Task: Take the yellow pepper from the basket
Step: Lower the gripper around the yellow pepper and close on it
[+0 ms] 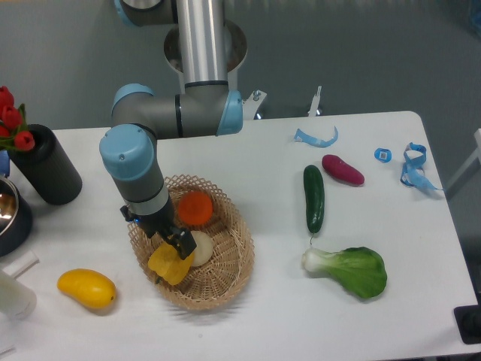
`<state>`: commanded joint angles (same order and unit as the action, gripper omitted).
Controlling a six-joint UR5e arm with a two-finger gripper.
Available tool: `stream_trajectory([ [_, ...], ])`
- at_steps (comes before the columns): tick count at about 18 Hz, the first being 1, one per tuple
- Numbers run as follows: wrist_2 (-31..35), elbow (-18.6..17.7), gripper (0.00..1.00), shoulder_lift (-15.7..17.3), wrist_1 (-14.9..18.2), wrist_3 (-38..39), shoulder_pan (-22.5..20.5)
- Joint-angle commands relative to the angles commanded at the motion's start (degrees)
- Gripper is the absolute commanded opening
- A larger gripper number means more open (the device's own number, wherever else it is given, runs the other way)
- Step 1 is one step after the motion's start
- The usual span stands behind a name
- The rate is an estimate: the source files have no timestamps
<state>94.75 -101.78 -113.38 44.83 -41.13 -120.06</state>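
The yellow pepper sits low in the basket's left side, with the open gripper down at it, not holding it yet, with the orange and a pale onion-looking thing just beside it.

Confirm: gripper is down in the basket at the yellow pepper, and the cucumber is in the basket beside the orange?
Not quite. The gripper is down in the basket at the yellow pepper, but the cucumber is not in the basket: it lies on the table, to the right of it. The orange is in the basket. The fixed camera shows this.
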Motion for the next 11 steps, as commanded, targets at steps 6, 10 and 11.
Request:
stream_trajectory([
  [6, 0.0, 0.4, 0.45, 0.3, 0.2, -0.1, -0.1],
  [10, 0.0, 0.5, 0.35, 0.3, 0.2, -0.4, -0.4],
  [11, 0.0, 0.5, 0.34, 0.4, 0.2, -0.5, -0.5],
])
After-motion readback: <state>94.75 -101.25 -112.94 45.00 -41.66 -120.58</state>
